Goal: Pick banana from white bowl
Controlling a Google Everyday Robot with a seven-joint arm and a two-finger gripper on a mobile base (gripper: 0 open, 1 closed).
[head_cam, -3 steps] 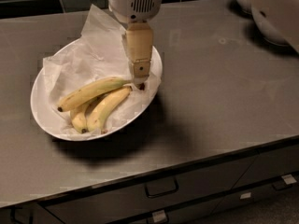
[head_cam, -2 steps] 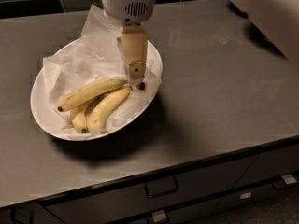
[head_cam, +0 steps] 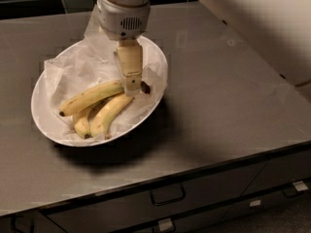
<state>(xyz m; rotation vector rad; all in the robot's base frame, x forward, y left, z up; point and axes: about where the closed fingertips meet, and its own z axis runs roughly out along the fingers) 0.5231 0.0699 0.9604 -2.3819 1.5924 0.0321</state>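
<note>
The white bowl (head_cam: 40, 118) sits on the grey counter, left of centre, lined with crumpled white paper (head_cam: 80, 67). Three bananas lie in it. The banana (head_cam: 90, 97) is the longest one, on top, running from a small black end at the left to a dark stem tip (head_cam: 145, 87) at the right. My gripper (head_cam: 132, 85) comes straight down from above and sits at the banana's stem end, touching or just over it. A plumper banana (head_cam: 112, 112) and a shorter one (head_cam: 81, 123) lie below it.
My pale arm (head_cam: 262, 28) fills the upper right corner over the counter. The counter's front edge runs along the bottom, with drawers and handles (head_cam: 167, 195) beneath. A dark tiled wall stands at the back.
My gripper has shifted slightly left and lower, onto the banana's stem end. The arm now covers more of the upper right. The bananas and bowl have not moved.
</note>
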